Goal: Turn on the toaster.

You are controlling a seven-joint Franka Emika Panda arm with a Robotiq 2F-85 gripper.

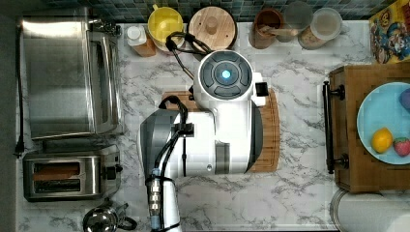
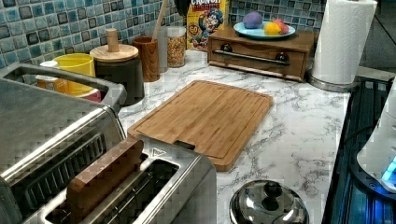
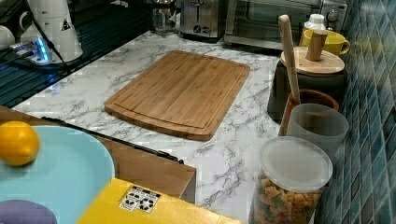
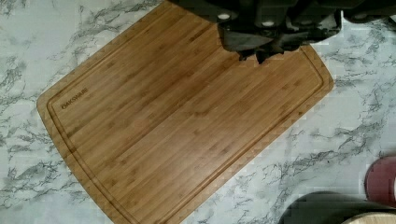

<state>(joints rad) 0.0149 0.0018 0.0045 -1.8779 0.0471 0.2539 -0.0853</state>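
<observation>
- Gripper (image 4: pixel 261 53) hung above the bamboo cutting board (image 4: pixel 182 116), dark in the wrist view; whether it was open or closed could not be told
- Robot arm (image 1: pixel 212 130) hovered over the middle of the marble counter (image 1: pixel 300 193), so in the top view it hid most of the board
- At the top view's lower left stood the toaster (image 1: pixel 67 175), a small steel box well apart from the arm, its black lever (image 1: pixel 117 169) on the end facing the board
- In the left view a brown slab like a slice of bread (image 2: pixel 105 175) stood upright in one slot, raised above the top, which suggested the lever had not yet been pressed
- Just beyond the toaster in the top view sat the larger toaster oven (image 1: pixel 67 72), side by side with it along the counter's left edge
- A lidded steel pot stood near the toaster's lever end and could crowd the approach
- My judgement: the task had barely begun; the arm would need to travel toward the top view's left and push the lever down
</observation>
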